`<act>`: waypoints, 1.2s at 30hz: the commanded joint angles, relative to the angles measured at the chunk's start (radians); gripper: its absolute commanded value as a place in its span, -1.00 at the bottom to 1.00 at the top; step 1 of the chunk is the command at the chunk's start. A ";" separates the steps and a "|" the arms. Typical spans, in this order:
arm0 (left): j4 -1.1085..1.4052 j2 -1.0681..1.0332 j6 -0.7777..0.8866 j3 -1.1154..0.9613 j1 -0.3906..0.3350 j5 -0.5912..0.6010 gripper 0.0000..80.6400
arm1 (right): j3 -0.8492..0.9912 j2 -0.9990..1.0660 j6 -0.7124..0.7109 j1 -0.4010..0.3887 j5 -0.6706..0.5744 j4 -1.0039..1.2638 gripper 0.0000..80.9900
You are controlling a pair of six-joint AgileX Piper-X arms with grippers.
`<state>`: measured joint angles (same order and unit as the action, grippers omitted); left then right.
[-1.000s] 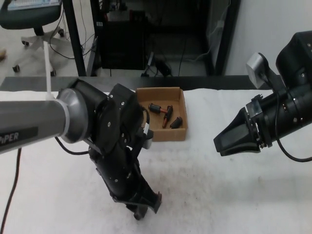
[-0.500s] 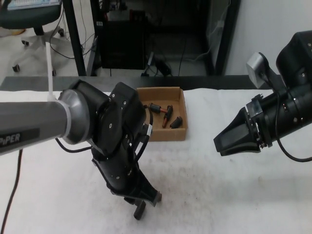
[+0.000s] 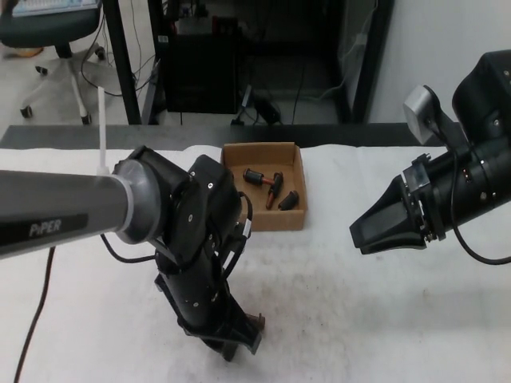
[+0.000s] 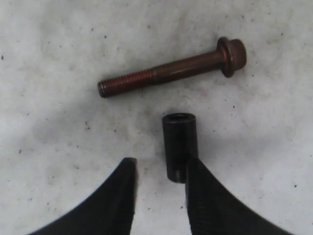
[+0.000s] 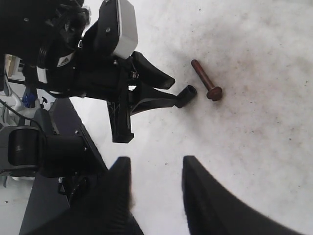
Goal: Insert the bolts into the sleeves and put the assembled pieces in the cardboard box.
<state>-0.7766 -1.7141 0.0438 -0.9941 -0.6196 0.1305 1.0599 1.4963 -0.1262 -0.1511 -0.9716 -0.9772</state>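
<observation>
A rust-brown bolt lies flat on the white bench, and a short black sleeve lies just beside it. My left gripper is open and low over the bench. One finger overlaps the sleeve's near end, and the rest of that end shows in the gap between the fingers. The right wrist view shows the same bolt, the sleeve and the left gripper from farther off. My right gripper is open, holds nothing, and hangs above the bench at the right.
The cardboard box stands at the back of the bench with three dark assembled pieces inside. The left arm's body is to the left of the open cloth between the box and the bolt. White cloth covers the bench front.
The left arm shifted a little to the right and its gripper came down over the sleeve, which showed below it half a second ago. The right arm has not moved.
</observation>
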 commanded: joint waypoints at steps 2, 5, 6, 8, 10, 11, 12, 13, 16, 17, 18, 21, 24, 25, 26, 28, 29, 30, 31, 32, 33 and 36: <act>0.031 -0.001 0.003 -0.005 -0.021 0.007 -0.20 | 0.001 -0.009 -0.008 -0.001 -0.018 0.015 -0.18; 0.030 -0.011 0.003 -0.005 -0.029 0.007 -0.20 | 0.001 -0.009 -0.008 -0.001 -0.018 0.015 -0.18; 0.030 -0.017 0.003 -0.005 -0.031 0.007 -0.20 | 0.001 -0.009 -0.008 -0.001 -0.018 0.015 -0.18; 0.030 -0.033 0.003 -0.005 -0.031 0.007 -0.20 | 0.001 -0.009 -0.008 -0.001 -0.018 0.015 -0.18; 0.029 -0.047 0.005 -0.005 -0.031 0.007 -0.20 | 0.001 -0.009 -0.008 -0.001 -0.018 0.015 -0.18; 0.029 -0.054 0.005 -0.005 -0.031 0.007 -0.20 | 0.001 -0.009 -0.008 -0.001 -0.018 0.015 -0.18; 0.029 -0.059 0.005 -0.005 -0.031 0.007 -0.20 | 0.001 -0.009 -0.008 -0.001 -0.018 0.015 -0.18; 0.029 -0.062 0.009 -0.008 -0.031 0.007 -0.20 | 0.001 -0.009 -0.008 -0.001 -0.018 0.015 -0.18; 0.035 -0.068 0.010 -0.013 -0.031 0.007 -0.20 | 0.001 -0.009 -0.008 -0.001 -0.018 0.015 -0.18; 0.037 -0.068 0.010 -0.016 -0.031 0.007 -0.20 | 0.001 -0.009 -0.008 -0.001 -0.018 0.015 -0.18; 0.038 -0.068 0.010 -0.020 -0.031 0.007 -0.20 | 0.001 -0.009 -0.008 -0.001 -0.018 0.015 -0.18; 0.038 -0.068 0.008 -0.041 -0.031 0.045 -0.20 | 0.001 -0.009 -0.008 -0.001 -0.018 0.015 -0.18; 0.045 -0.068 0.000 -0.059 -0.034 0.036 -0.22 | 0.001 -0.009 -0.008 -0.001 -0.018 0.015 -0.18; 0.049 -0.068 0.000 -0.063 -0.034 0.035 -0.31 | 0.001 -0.009 -0.008 -0.001 -0.018 0.015 -0.18; 0.055 -0.068 -0.002 -0.064 -0.037 0.035 -0.48 | 0.001 -0.009 -0.008 -0.001 -0.018 0.015 -0.18; 0.058 -0.068 -0.044 -0.064 -0.037 0.035 -0.94 | 0.001 -0.009 -0.008 -0.001 -0.018 0.015 -0.18; 0.051 -0.068 -0.062 -0.064 -0.037 0.035 -0.99 | 0.001 -0.009 -0.008 -0.001 -0.018 0.015 -0.18; 0.042 -0.068 -0.065 -0.064 -0.037 0.035 -0.99 | 0.001 -0.009 -0.008 -0.001 -0.018 0.015 -0.18; 0.033 -0.068 -0.065 -0.064 -0.037 0.035 -0.99 | 0.001 -0.009 -0.008 -0.001 -0.018 0.015 -0.18; 0.029 -0.068 -0.065 -0.064 -0.037 0.035 -0.99 | 0.001 -0.009 -0.008 -0.001 -0.018 0.015 -0.18; 0.024 -0.068 -0.065 -0.064 -0.037 0.035 -0.99 | 0.001 -0.009 -0.008 -0.001 -0.018 0.015 -0.18; 0.006 -0.064 -0.055 -0.070 -0.038 0.035 -0.99 | 0.001 -0.009 -0.008 -0.001 -0.018 0.015 -0.18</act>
<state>-0.7953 -1.7832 0.0000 -1.0673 -0.6532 0.1636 1.0599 1.4963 -0.1262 -0.1511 -0.9729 -0.9618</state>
